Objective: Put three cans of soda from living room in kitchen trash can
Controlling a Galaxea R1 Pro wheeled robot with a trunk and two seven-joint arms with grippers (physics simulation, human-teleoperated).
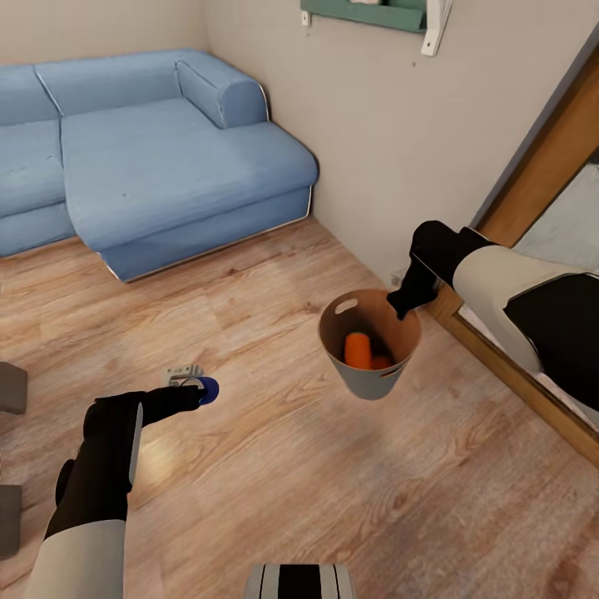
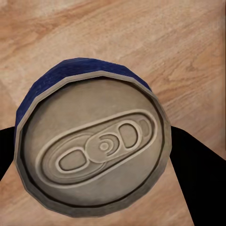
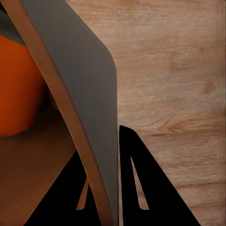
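Living room, wood plank floor (image 1: 274, 466) — broad bare run of boards from the robot's base toward the blue sofa (image 1: 158, 158), which sits along the far wall at the left; its front corner juts out onto the boards. On the right a wooden door frame (image 1: 532, 183) and its sill run diagonally, close beside the right arm, so room is tighter on that side. A green wall shelf (image 1: 366, 12) hangs high on the wall behind. Grey furniture edges (image 1: 10, 387) show at the far left border. Right gripper (image 1: 405, 304) pinches the rim of the tash can (image 1: 370, 378), one finger inside and one outside the wall, as the right wrist view shows with the wall (image 3: 89, 94) running between the black fingers (image 3: 141, 188); the bin hangs tilted, clear of the floor, mouth toward the camera, oval handle slot at the far rim. Inside it — an orange can (image 1: 358, 350) standing against the brown wall, and a second orange shape (image 1: 381, 363) just beside it, low down, too hidden to name surely; the right wrist view catches orange (image 3: 19, 89) inside too. Left gripper (image 1: 193, 393) is closed around a blue can (image 1: 207, 388), held above the boards well apart from the bin; the left wrist view shows its silvery top (image 2: 94, 146) with pull tab, black fingers either side. A small grey patch shows just beyond that gripper; cannot tell what it is.
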